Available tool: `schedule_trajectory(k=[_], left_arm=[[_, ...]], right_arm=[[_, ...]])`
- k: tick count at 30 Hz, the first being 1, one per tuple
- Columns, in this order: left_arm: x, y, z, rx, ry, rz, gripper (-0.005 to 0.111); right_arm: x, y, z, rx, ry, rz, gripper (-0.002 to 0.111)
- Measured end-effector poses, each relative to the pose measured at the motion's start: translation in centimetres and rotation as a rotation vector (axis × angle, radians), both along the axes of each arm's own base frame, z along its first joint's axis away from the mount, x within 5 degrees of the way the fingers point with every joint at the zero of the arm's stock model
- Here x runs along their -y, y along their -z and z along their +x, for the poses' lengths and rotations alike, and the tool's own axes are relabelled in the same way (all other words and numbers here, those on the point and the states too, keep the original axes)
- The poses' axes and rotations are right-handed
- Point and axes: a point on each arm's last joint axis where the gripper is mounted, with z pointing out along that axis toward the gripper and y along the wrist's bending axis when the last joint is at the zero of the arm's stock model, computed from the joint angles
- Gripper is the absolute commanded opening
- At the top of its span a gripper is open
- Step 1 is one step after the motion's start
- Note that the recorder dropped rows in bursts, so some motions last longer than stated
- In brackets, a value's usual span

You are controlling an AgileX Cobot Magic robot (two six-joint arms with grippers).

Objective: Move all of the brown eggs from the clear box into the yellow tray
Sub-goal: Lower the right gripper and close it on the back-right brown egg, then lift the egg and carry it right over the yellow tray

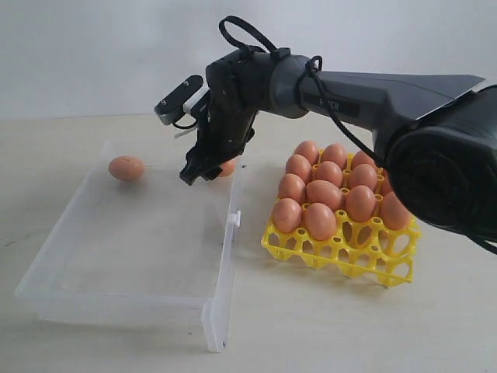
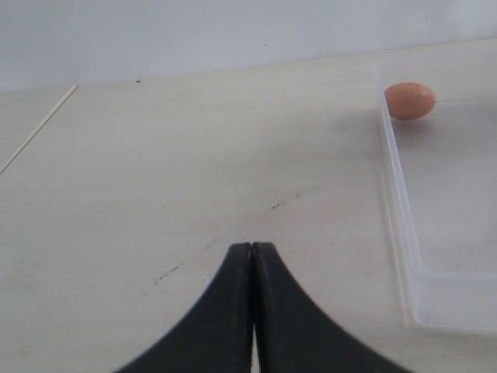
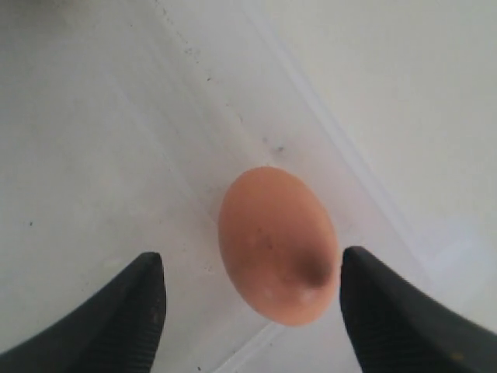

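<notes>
Two eggs (image 1: pixel 126 168) near box (image 1: pixel 116 305) walls

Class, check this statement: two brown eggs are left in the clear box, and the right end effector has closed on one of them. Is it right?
One detail is wrong. Two brown eggs are left in the clear box, but the right end effector is open: the right wrist view shows its fingers spread wide either side of one egg.
</notes>
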Motion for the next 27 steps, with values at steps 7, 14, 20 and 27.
schedule_trajectory(k=[7,14,20,27], left_arm=[[0.0,0.0,0.0,0.000,0.000,0.000,0.000],[0.0,0.0,0.0,0.000,0.000,0.000,0.000],[0.0,0.0,0.0,0.000,0.000,0.000,0.000],[0.0,0.0,0.0,0.000,0.000,0.000,0.000]], right_arm=[[0.0,0.0,0.7,0.049,0.019,0.051,0.062],[-0.3,3.5,0.8,-0.003,0.033,0.048,0.062],[-0.4,3.7,0.9,0.000,0.045,0.066,0.003],[-0.3,3.7,0.9,-0.009,0.048,0.062,0.000]])
